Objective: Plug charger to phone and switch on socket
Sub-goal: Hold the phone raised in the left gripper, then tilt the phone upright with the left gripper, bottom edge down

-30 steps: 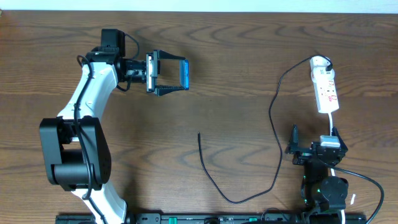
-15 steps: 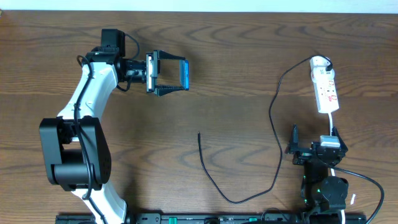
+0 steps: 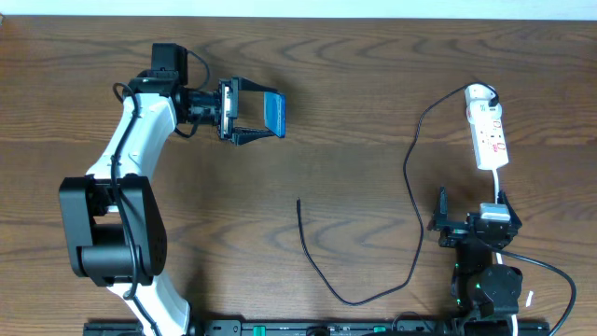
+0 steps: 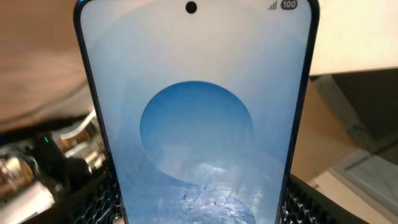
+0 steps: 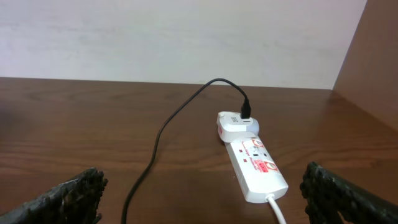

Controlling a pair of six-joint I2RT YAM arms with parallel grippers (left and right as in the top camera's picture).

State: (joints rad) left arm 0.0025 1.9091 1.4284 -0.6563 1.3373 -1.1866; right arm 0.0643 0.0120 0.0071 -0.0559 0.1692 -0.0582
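My left gripper [image 3: 254,112] is shut on the phone [image 3: 274,111], holding it by its side edges off the table at the upper left. Its blue screen fills the left wrist view [image 4: 196,124]. The charger, a thin black cable [image 3: 410,177], runs from the socket's adapter down and round to a free plug tip [image 3: 298,202] lying on the table mid-centre. The socket [image 3: 488,131], a white strip, lies at the upper right; it also shows in the right wrist view [image 5: 255,163]. My right gripper [image 3: 471,207] is open and empty, below the socket [image 5: 202,199].
The wooden table [image 3: 354,84] has its back edge against a pale wall. The socket's white cord [image 5: 278,208] runs toward my right arm. The right arm's base [image 3: 485,280] sits at the front right.
The phone in my left gripper has tilted slightly, its blue face showing wider from overhead. The right arm and the cable have not moved.
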